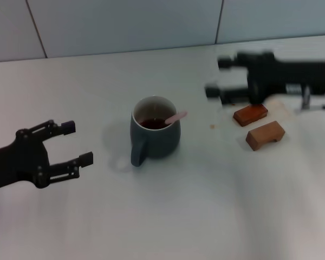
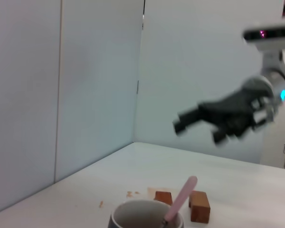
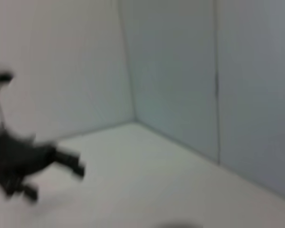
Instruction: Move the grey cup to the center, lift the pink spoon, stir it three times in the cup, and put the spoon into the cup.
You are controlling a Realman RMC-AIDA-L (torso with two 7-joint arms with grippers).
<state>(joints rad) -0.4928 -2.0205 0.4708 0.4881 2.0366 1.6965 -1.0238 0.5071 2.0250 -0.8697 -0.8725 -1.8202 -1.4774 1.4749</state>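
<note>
Leaning on the grey cup rim, pink spoon could tip out; both grippers' fingers spread, left gripper, right gripper.

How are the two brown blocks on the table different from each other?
The darker reddish-brown block sits farther back, partly under the right end effector; the lighter tan block lies nearer the front, in the open. The tan block has a notch cut in its underside, while the reddish block looks solid. The reddish one also looks flatter. Both are small wooden pieces lying apart on the white table, to the right of the grey cup.
</note>
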